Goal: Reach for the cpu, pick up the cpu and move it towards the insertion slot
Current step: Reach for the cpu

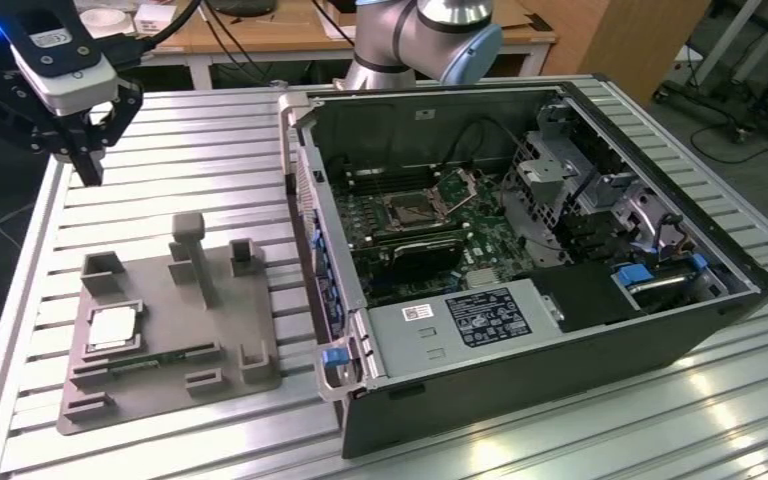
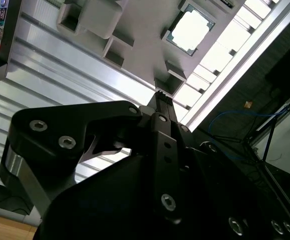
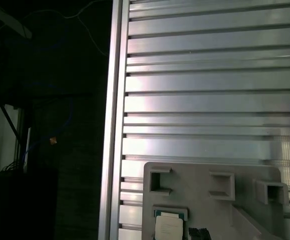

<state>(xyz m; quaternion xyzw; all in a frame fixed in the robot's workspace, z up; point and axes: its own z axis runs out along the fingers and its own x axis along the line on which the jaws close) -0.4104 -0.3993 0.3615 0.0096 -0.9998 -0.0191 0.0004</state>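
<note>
The main risk is sitting in the grasp itself: the cpu (image 1: 113,327) is lying flat in a recess of the grey tray (image 1: 157,300), showing very little edge, so fingers coming down slightly off-centre are likely landing on its silver top or on the tray's raised blocks (1 stands just beside it) instead of straddling it. A shallow pinch is also risking a tilted chip, which could slip on the way to the insertion slot (image 1: 412,210), deep inside the open computer case (image 1: 558,330), where the case wall is leaving little room.

The gripper (image 1: 88,172) is hanging above the slatted table (image 1: 197,150), well apart from the cpu. Its jaws are appearing pressed together into 1 narrow tip, though the angle is poor, and they are gripping and touching nothing.
</note>
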